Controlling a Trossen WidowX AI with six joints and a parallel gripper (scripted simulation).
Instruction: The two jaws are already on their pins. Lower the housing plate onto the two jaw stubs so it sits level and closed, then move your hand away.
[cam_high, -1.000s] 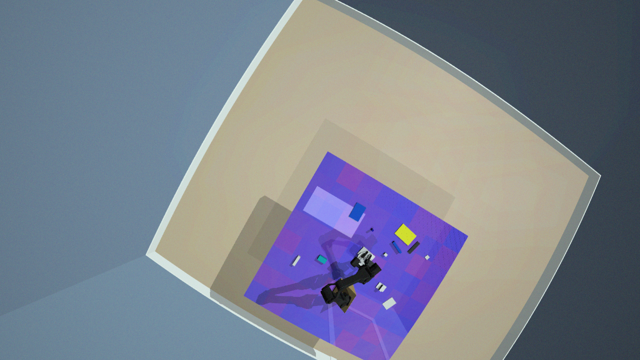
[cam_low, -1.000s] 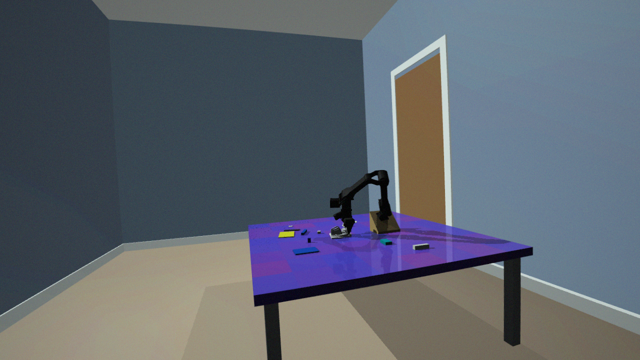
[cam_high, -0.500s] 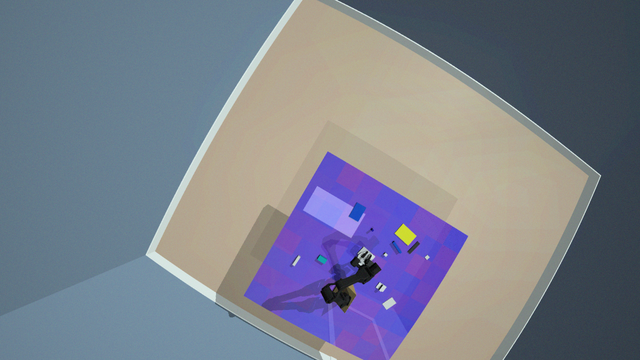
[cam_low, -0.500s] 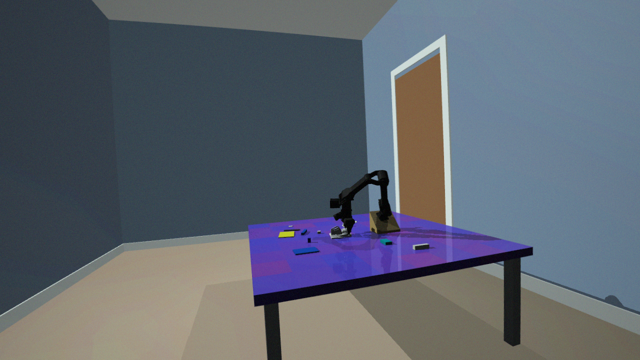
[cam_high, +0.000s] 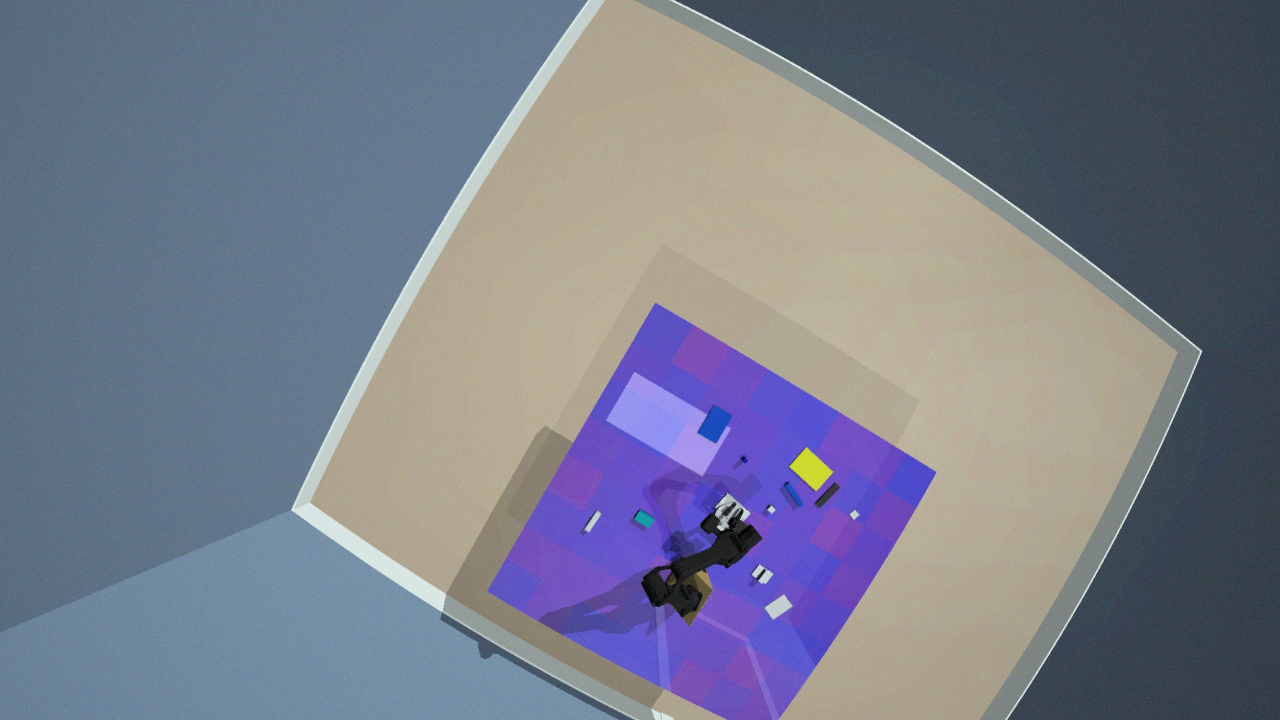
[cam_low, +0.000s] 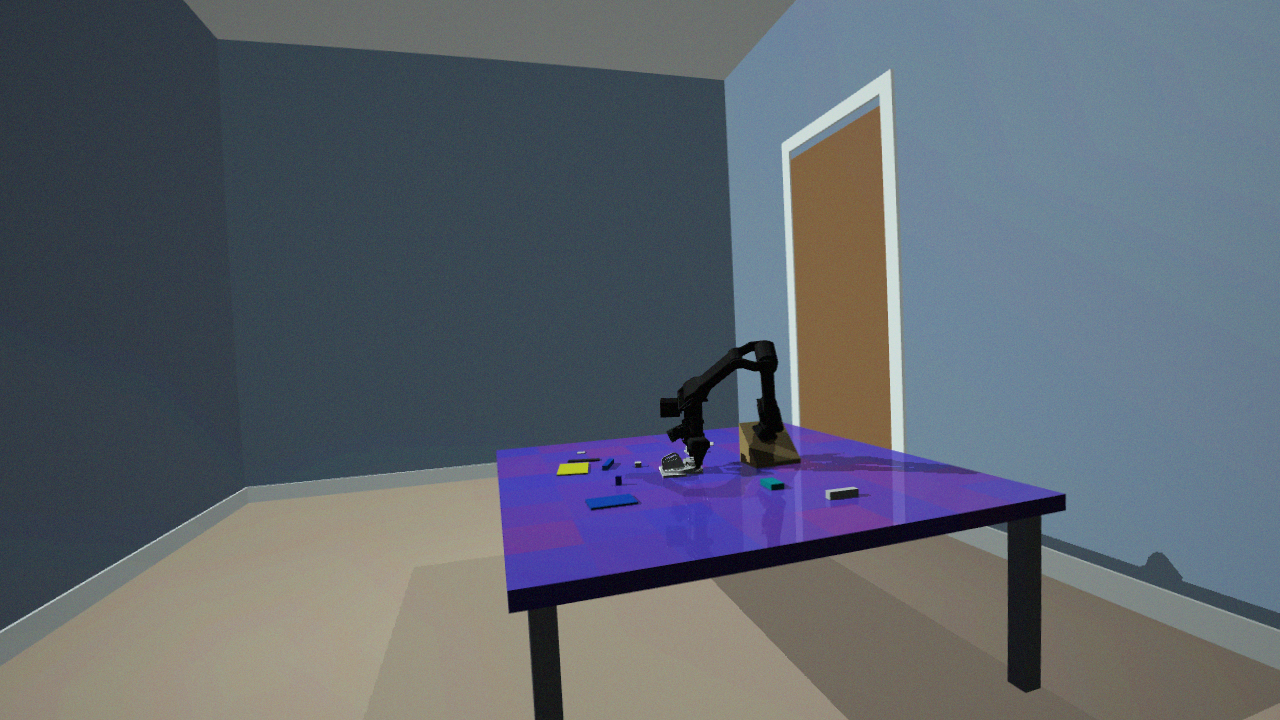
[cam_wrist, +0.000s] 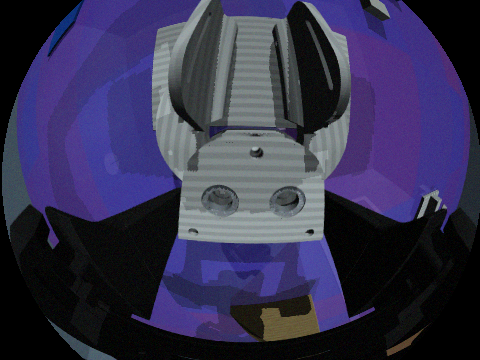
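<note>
While the black arm (cam_high: 707, 557) (cam_low: 723, 368) bent over the blue-and-purple patchwork table (cam_high: 581, 555) (cam_low: 572, 537), the top view showed its black two-fingered pincer (cam_high: 726, 523) (cam_low: 697, 462) (cam_wrist: 251, 196) just at the six o'clock side of a pale grey jaw assembly (cam_high: 729, 506) (cam_low: 673, 471) (cam_wrist: 254, 65). The thin yellow rectangular plate (cam_high: 810, 469) (cam_low: 572, 468) lay at two o'clock from the pincer, the flat blue rectangular block (cam_high: 714, 424) (cam_low: 611, 501) at twelve, and the small teal block (cam_high: 643, 518) (cam_low: 771, 483) at nine.

In the exterior view, the pincer pointed downward, low over the table. The yellow plate lay at nine o'clock from it, and the blue block at eight.

In the wrist view, the pincer was closed on the pale grey, round-topped housing plate (cam_wrist: 252, 220), which sat between its fingers, with its two large round holes side by side. Grey material showed inside both holes. At twelve o'clock from the plate stood the two upright, curved jaws, the left (cam_wrist: 196, 75) at eleven and the right (cam_wrist: 320, 70) at one. Whether the plate was fully seated could not be told.
</note>
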